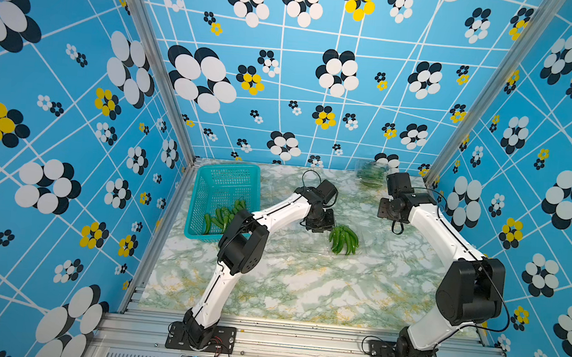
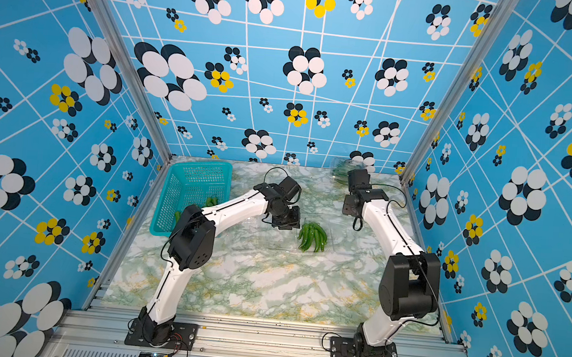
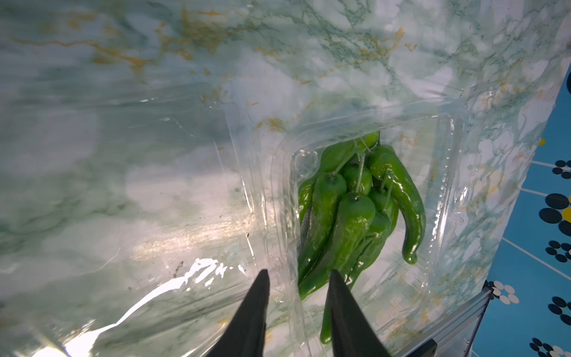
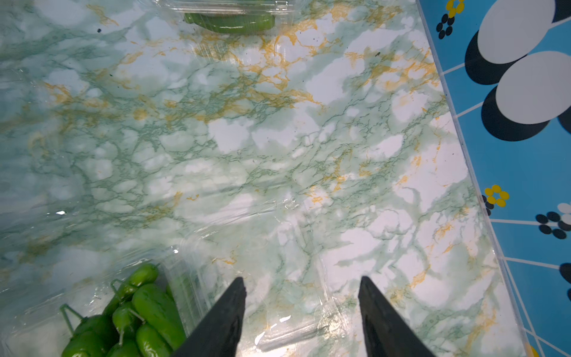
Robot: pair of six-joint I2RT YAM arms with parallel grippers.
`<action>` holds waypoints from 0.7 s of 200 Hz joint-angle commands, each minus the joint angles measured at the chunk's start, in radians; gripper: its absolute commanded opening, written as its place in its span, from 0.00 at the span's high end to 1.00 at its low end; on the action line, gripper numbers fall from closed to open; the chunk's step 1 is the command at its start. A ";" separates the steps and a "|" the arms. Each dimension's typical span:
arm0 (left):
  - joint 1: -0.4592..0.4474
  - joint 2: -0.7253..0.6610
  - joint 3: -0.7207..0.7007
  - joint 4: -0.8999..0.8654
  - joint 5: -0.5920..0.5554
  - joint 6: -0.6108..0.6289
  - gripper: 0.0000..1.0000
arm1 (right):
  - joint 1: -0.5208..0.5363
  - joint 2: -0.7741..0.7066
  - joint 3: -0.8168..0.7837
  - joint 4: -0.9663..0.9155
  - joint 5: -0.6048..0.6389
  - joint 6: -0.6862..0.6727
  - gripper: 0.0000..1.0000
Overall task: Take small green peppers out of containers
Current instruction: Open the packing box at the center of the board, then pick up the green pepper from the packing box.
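Observation:
A bunch of small green peppers point(image 1: 343, 239) point(image 2: 312, 236) lies in an open clear container point(image 3: 445, 185) mid-table, its lid spread flat. My left gripper point(image 3: 299, 273) point(image 1: 319, 224) hangs at that container's edge, jaws partly open, with the thin plastic wall between them and one fingertip point(image 3: 335, 278) over the pepper tips point(image 3: 340, 228). My right gripper point(image 4: 302, 279) point(image 1: 388, 209) is open over a clear plastic flap beside the same peppers point(image 4: 145, 309), holding nothing. A second container point(image 1: 370, 172) point(image 4: 228, 6) with peppers stands closed by the back wall.
A teal perforated basket point(image 1: 202, 193) point(image 2: 170, 194) stands at the back left with several peppers point(image 1: 225, 214) in it, and the left arm's elbow hangs over its near corner. The patterned wall point(image 4: 525, 154) runs close along the right arm's side.

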 commanded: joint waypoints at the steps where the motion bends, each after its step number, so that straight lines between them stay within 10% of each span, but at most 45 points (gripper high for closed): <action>1: -0.011 -0.067 0.016 -0.052 -0.067 0.024 0.64 | 0.001 -0.033 -0.038 0.018 -0.063 0.018 0.40; 140: -0.071 0.171 0.297 -0.163 -0.091 0.021 0.58 | 0.000 -0.054 -0.124 0.069 -0.157 -0.008 0.39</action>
